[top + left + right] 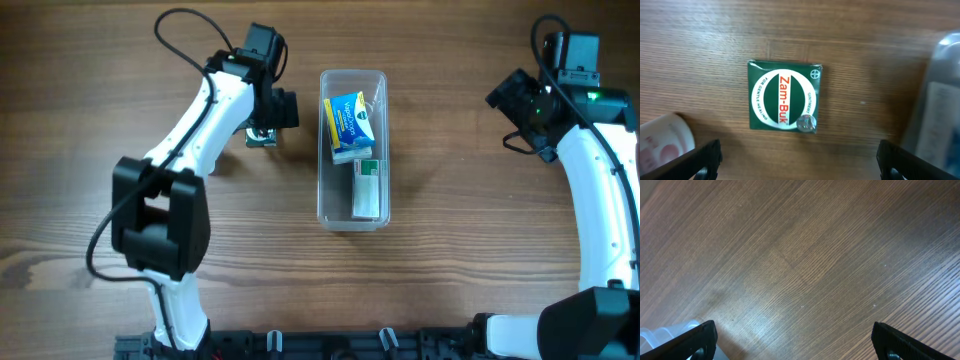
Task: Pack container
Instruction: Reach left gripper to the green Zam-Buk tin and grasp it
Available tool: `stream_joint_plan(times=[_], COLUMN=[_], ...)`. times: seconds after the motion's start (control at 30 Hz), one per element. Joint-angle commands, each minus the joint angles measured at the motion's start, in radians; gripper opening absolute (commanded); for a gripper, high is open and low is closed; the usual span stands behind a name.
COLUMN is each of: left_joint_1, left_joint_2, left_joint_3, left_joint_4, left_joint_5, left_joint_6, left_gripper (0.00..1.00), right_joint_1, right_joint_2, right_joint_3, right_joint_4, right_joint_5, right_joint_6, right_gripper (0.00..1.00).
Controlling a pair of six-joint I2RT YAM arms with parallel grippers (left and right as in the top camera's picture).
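The clear plastic container (321, 170) stands lengthwise in the middle of the table. It holds a blue and yellow box (348, 120) at the far end and a white and green box (367, 188) at the near end. A green Zam-Buk box (785, 96) lies flat on the table left of the container and also shows in the overhead view (262, 138). My left gripper (800, 160) is open and empty, hovering just above and beside this box. My right gripper (795, 342) is open and empty over bare wood, far right of the container (660, 332).
A white and red item (665, 140) lies partly in view at the lower left of the left wrist view, close to my left finger. The container's blurred wall (942, 100) fills that view's right edge. A black rail runs along the table's front edge (320, 345).
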Motion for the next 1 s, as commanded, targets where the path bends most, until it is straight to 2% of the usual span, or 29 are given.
stream_joint_plan(times=[0.0,0.2,0.57,0.97], left_joint_1=[0.034,0.061,0.061,0.061], left_joint_2=[0.036,0.09,0.151,0.174], left_joint_3=[0.01,0.01,0.01,0.008], left_joint_4=[0.009,0.023,0.061,0.068], left_joint_5=[0.001,0.002,0.078,0.08], left_joint_6=[0.069,0.135,0.147,0.147], left_gripper=[1.0,1.0,1.0,0.98], right_joint_1=[-0.002,-0.002,-0.002,-0.002], right_joint_2=[-0.006,-0.006,-0.006,-0.006], right_joint_3=[0.0,0.0,0.0,0.0], right_joint_4=[0.0,0.0,0.0,0.0], right_joint_5=[0.006,0.006,0.006,0.006], right_joint_6=[0.011,0.011,0.011,0.011], right_gripper=[1.0,1.0,1.0,1.0])
